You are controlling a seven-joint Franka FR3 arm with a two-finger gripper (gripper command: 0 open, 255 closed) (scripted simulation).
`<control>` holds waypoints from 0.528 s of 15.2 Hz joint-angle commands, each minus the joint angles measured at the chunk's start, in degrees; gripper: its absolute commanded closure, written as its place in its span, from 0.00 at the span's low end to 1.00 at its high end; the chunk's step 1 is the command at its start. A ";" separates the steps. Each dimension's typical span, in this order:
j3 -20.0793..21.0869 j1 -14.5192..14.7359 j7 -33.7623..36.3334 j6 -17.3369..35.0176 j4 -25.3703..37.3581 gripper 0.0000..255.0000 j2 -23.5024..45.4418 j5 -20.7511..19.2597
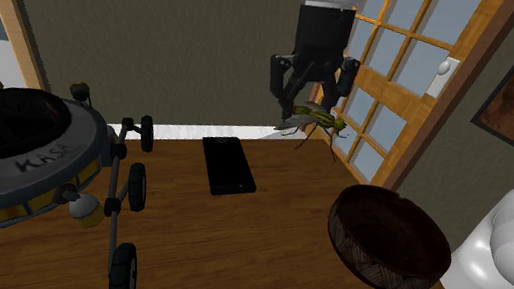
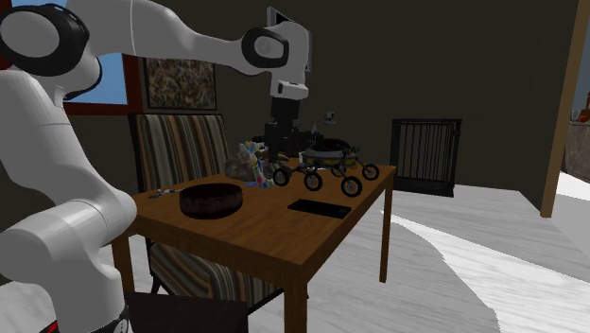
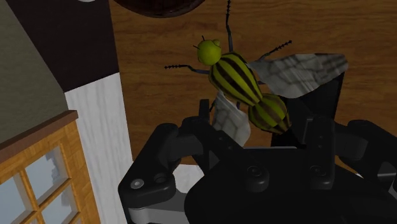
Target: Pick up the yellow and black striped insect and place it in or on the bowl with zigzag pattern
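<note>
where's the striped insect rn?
Shoulder view, upper middle: the striped insect hangs in the hand, off the table near its far edge, above and left of the dark bowl.

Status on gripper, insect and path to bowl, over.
Gripper shut on striped insect, held over the table's far edge. The bowl sits at the shoulder view's right. Black slab and rover lie off that line, seemingly.
</note>
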 commanded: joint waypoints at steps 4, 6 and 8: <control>-0.66 0.70 -0.19 -2.41 -1.72 1.00 -4.40 1.62; -1.27 1.62 -0.44 -3.29 -5.15 1.00 -8.92 3.19; -1.87 2.69 -0.50 -4.42 -8.28 1.00 -13.34 4.62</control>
